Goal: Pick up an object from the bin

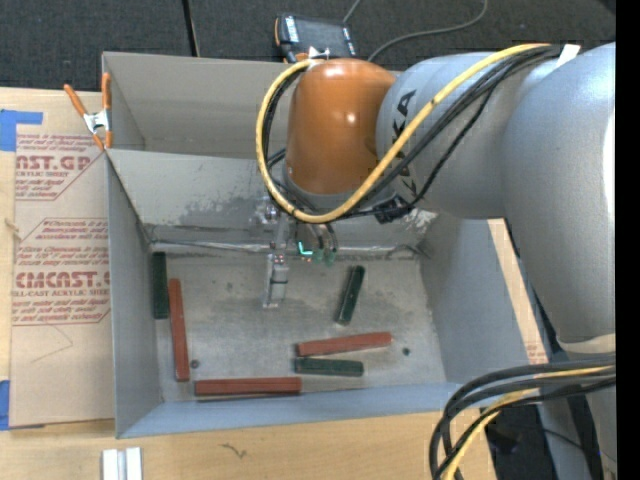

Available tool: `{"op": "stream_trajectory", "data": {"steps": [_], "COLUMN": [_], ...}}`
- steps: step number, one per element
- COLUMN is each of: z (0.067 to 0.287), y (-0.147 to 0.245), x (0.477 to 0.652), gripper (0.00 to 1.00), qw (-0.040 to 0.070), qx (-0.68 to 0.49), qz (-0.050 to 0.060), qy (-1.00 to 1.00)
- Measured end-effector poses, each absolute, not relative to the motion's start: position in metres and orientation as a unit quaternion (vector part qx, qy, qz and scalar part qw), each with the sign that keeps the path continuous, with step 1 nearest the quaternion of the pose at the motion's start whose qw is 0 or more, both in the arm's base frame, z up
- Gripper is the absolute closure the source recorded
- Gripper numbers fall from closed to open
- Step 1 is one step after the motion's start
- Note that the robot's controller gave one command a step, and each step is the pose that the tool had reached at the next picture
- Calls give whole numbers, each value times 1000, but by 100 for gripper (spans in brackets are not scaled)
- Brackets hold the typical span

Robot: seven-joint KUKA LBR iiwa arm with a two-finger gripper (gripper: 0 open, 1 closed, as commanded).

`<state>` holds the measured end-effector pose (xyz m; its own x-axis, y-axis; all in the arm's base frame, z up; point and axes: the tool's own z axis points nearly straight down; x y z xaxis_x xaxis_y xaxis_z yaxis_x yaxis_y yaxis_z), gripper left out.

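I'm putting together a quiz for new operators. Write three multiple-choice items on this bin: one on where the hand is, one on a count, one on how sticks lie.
1. The hand is:
A. over bare floor of the bin, left of the slanted green stick
B. over the sticks by the left wall
C. outside the bin

2. Red sticks in the bin:
A. two
B. three
C. five

3. The right red stick and the flat green stick below it:
A. lie flat, side by side
B. lie crossed
C. stand on end

Key:
1 A: bare floor lies under the hand, with the slanted green stick to its right.
2 B: the left red stick, the front red stick and the right red stick.
3 A: both lie flat, nearly parallel.
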<state>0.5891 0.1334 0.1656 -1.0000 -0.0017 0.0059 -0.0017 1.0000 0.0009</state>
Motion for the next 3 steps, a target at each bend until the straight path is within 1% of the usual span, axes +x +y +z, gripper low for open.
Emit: {"op": "stream_trajectory", "data": {"steps": [1,2,3], "z": [110,89,74], "y": [142,83,13], "x": [504,497,485], "gripper": [0,0,0], "qw": [2,2,-5], "qx": [149,114,128], "qz": [0,1,1], "qy": [-989,-993,-992]}}
